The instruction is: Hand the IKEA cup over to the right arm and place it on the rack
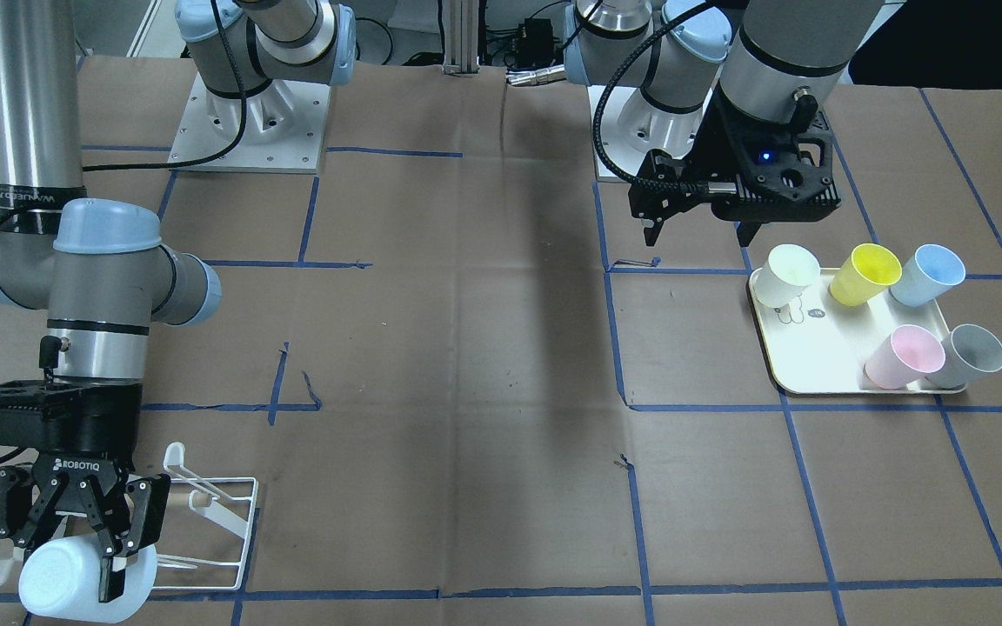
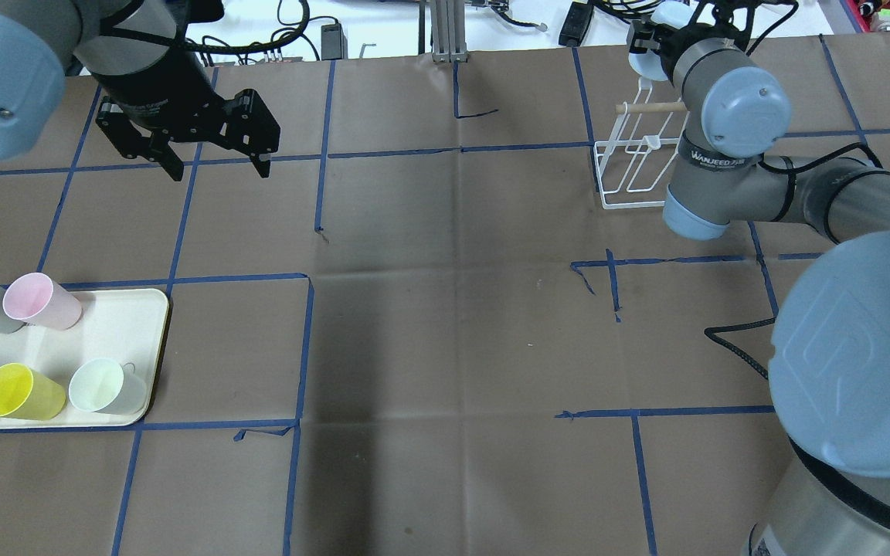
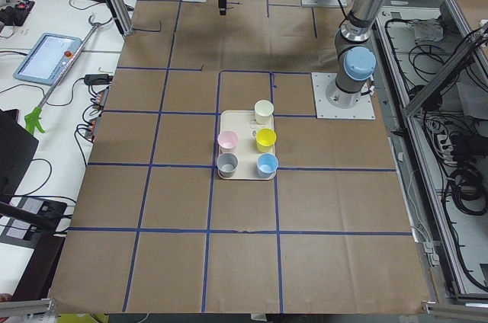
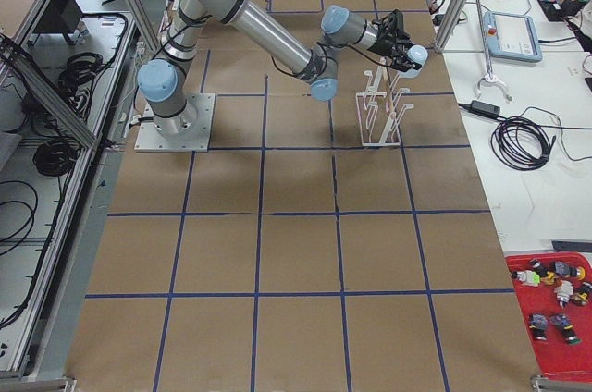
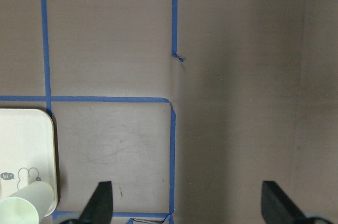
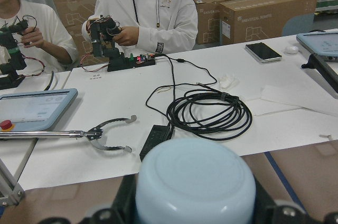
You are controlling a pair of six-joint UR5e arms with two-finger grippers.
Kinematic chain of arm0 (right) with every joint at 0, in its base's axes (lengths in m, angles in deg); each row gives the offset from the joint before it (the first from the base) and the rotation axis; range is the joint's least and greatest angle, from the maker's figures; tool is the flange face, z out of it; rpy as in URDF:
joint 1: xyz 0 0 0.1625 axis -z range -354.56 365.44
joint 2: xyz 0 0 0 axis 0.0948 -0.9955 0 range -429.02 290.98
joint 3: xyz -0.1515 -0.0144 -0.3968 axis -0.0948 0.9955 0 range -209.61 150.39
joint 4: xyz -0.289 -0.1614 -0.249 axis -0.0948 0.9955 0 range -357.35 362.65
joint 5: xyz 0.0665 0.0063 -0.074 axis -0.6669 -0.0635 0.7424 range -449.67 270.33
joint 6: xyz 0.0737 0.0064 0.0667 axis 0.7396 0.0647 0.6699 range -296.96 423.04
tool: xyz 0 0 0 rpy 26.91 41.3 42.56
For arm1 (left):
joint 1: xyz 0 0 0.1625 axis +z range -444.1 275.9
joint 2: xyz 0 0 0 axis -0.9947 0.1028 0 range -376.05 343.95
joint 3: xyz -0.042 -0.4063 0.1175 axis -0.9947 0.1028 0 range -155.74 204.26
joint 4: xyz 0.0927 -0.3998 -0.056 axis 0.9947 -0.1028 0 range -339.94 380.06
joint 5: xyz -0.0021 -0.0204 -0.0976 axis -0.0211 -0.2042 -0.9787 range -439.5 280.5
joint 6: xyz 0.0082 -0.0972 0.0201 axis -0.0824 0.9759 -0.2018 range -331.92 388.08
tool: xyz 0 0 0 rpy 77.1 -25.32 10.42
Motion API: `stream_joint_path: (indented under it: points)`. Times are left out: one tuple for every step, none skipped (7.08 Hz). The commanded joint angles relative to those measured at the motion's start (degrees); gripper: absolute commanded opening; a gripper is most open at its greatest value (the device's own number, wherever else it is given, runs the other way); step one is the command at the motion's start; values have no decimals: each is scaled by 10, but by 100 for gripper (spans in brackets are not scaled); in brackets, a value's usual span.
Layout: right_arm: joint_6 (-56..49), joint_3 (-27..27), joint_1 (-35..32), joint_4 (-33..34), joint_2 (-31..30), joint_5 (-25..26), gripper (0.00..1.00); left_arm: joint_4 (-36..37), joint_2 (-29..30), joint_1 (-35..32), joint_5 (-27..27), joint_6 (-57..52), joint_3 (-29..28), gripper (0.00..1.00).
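Exterior front-facing | cup clamped in right gripper | at rack

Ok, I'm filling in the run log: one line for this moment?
right end effector: shut on pale blue cup at rack | left end effector: open, empty

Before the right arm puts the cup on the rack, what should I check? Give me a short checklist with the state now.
1. Cup clamped in right gripper jaws: ok.
2. Left gripper open and empty: ok.
3. Left gripper well away from the rack: ok.
4. Rack standing upright and without cups: ok.
5. Cup mouth lined up with the rack: cannot tell.
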Motion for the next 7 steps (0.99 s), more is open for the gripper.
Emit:
stream_joint_path:
  points:
    - [-7, -5, 0, 6, 9, 2, 26, 21, -41, 8, -1, -27, 66, 99]
    - [-8, -9, -1, 6, 14, 3, 26, 37, -67, 20, 0, -64, 102, 99]
    - [-8, -13, -2, 7, 17, 4, 26, 32, -106, 56, 1, -84, 136, 99]
    - [-8, -15, -4, 6, 17, 4, 36, 32, -145, 103, 4, -126, 177, 99]
    - [-3, -14, -5, 6, 19, 0, 78, 30, -178, 153, 5, -170, 216, 99]
    - [-1, -14, -5, 6, 20, -3, 99, 31, -211, 209, 34, -203, 253, 98]
    - [0, -14, -5, 6, 19, -2, 100, 36, -229, 259, 41, -253, 283, 98]
